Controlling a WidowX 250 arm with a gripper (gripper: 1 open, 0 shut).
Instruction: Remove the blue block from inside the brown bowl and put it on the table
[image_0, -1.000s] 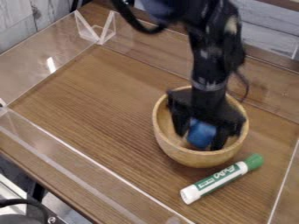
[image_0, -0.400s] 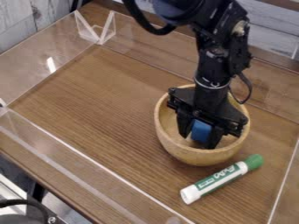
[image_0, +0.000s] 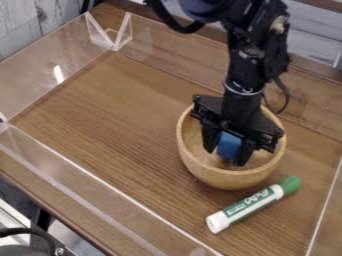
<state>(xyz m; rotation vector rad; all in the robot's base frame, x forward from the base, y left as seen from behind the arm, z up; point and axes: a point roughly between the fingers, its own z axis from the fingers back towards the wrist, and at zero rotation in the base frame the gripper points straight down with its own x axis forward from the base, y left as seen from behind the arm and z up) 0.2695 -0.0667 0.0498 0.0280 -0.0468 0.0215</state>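
Jaws around blue block (image_0: 234, 148) in brown bowl (image_0: 201, 172)

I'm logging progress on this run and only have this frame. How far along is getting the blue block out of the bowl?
Done: the gripper is down inside the brown bowl, its fingers on either side of the blue block, apparently clamped on it. In hand: the grasp; the block is not yet lifted out of the bowl. Left: raise it clear of the rim and set it on the table, away from the marker.
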